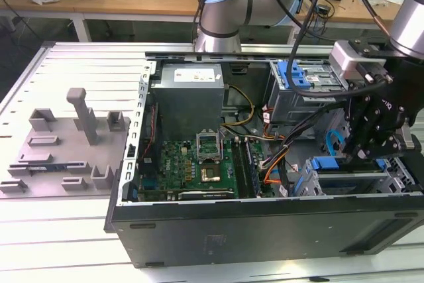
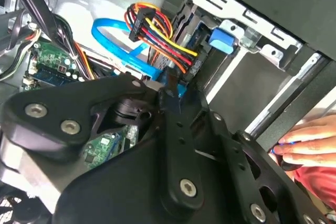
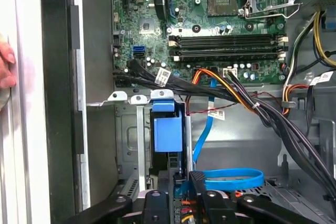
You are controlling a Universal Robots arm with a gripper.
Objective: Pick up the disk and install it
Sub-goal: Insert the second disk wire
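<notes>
— Exterior view: what sits in the open black metal computer case (image 1: 265,226)?

— A green motherboard (image 1: 192,160), a grey boxy power supply (image 1: 189,94) at 10 o'clock, and at 4 o'clock the blue-bracketed black disk (image 1: 329,163) in its grey metal cage (image 1: 299,182).

— Its long axis?

— 9 to 3, blue end toward 9. The black gripper (image 1: 371,152) hangs on it; whether it is clamped, I cannot tell.

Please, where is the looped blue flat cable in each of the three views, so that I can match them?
Exterior view: the blue flat cable curls inside the case, to the exterior view's right of the motherboard.
Second wrist view: it loops between the motherboard and the red-yellow wire bundle.
First wrist view: it lies in a flat loop, across the black cables from the motherboard.
Shared landmark: the green motherboard.
</notes>
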